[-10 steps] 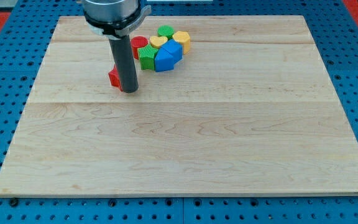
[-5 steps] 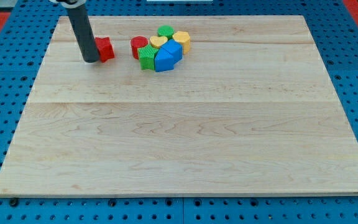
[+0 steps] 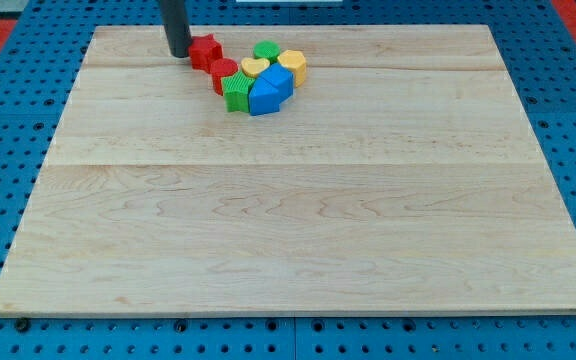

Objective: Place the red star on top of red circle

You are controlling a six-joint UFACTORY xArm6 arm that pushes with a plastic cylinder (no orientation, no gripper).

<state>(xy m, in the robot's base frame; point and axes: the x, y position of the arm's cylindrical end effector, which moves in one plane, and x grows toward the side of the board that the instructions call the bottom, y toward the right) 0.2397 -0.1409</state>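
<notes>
The red star [image 3: 204, 50] lies near the view's top left of the wooden board [image 3: 298, 200], just above and left of the red circle [image 3: 223, 73], close to or touching it. My tip [image 3: 179, 54] stands right against the star's left side. The red circle sits at the left end of a tight cluster of blocks.
The cluster holds a green block [image 3: 237, 92], a blue block [image 3: 270, 91], a yellow heart [image 3: 254, 67], a second green block [image 3: 266, 49] and a yellow block [image 3: 293, 65]. Blue pegboard surrounds the board.
My tip has moved toward the board's top edge, pushing the red star from the board's left side up to the red circle's upper left.
</notes>
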